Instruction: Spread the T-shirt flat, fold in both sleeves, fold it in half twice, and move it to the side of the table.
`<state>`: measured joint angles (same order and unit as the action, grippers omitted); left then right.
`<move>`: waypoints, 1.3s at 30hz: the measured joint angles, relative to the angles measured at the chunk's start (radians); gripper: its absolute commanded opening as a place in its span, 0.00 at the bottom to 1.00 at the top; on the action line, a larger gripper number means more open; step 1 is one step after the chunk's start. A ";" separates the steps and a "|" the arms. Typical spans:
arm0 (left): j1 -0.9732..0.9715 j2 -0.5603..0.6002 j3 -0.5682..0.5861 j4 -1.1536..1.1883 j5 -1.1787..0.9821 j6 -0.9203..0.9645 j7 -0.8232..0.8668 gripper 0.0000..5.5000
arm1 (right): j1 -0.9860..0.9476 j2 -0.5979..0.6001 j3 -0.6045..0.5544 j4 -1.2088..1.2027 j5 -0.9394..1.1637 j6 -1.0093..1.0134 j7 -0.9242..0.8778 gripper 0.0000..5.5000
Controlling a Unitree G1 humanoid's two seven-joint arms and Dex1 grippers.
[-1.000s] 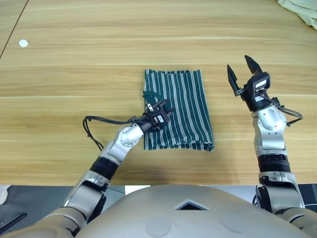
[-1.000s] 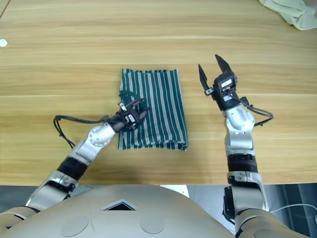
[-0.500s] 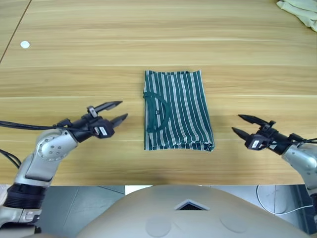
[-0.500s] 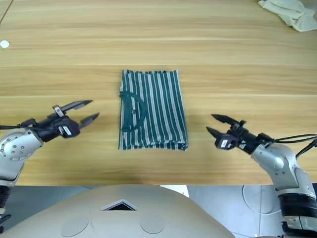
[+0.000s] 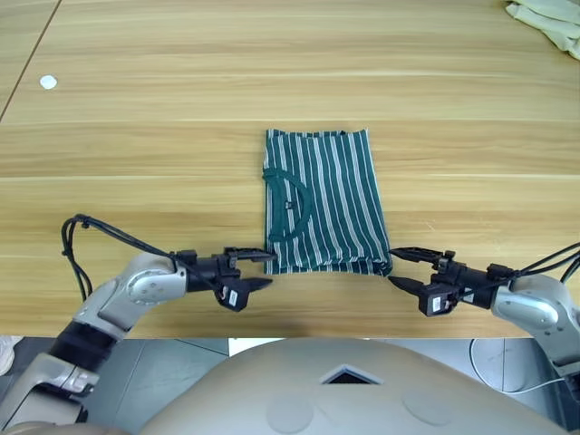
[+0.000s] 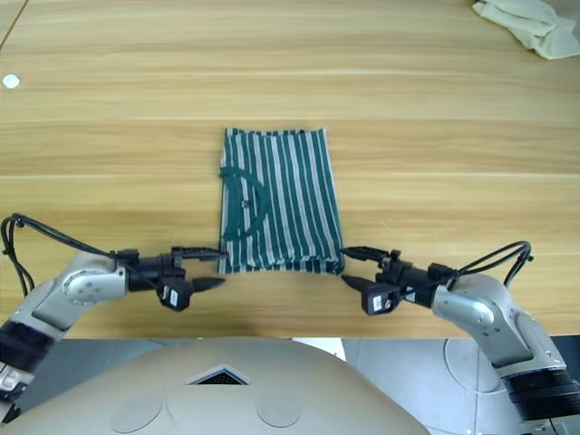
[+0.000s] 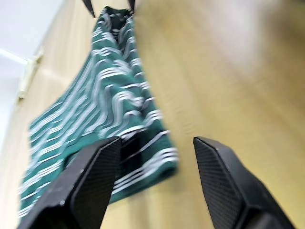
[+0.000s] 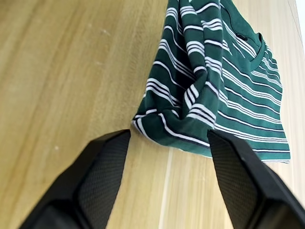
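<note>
T-shirt: the green and white striped T-shirt lies folded into an oblong in the middle of the worktop, its long sides running from 12 to 6 o'clock.
Collar: it faces up on the 9 o'clock half of the oblong.
Near edge: the 5 o'clock corner is bunched into a thick rolled fold, while the 7 o'clock corner lies flatter.
Left hand: the left hand lies low over the worktop at the shirt's 7 o'clock corner, pointing toward 3 o'clock. It is released, with its fingers spread wide.
Left hand contact: one fingertip sits at the corner's edge and the other over bare wood nearer the robot. It may be brushing the cloth, but the blurred wrist view does not settle it.
Right hand: the right hand lies low at the shirt's 5 o'clock corner, pointing toward 9 o'clock. It is also released, gripping nothing.
Right hand contact: the rolled corner lies just ahead of the gap between its fingers, not closed upon.
Cable: a black cable loops over the worktop from the left arm, toward 9 o'clock.
Pale cloth: a crumpled pale cloth lies at the far 2 o'clock corner, well apart from the shirt.
White dot: a small white dot sits on the worktop toward 10 o'clock.
</note>
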<state>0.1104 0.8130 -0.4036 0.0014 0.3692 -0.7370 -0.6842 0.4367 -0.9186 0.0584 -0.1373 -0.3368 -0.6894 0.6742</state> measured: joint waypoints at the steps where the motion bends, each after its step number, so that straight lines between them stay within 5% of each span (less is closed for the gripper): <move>1: -0.012 0.001 0.005 0.010 0.023 0.000 0.020 0.52 | -0.006 0.000 0.000 0.011 0.002 -0.001 -0.002 0.55; 28: -0.199 -0.060 -0.157 0.197 0.060 -0.157 0.107 0.52 | -0.113 -0.005 0.111 0.075 0.007 -0.052 -0.034 0.55; 32: -0.199 -0.060 -0.166 0.207 0.061 -0.161 0.113 0.39 | -0.119 -0.005 0.132 0.064 0.007 -0.053 -0.031 0.55; 39: -0.192 -0.054 -0.175 0.217 0.069 -0.160 0.112 0.19 | -0.142 -0.001 0.152 0.104 0.001 -0.079 -0.042 0.32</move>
<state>-0.0821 0.7588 -0.5786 0.2181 0.4380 -0.8968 -0.5720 0.2944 -0.9192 0.2101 -0.0337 -0.3356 -0.7686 0.6318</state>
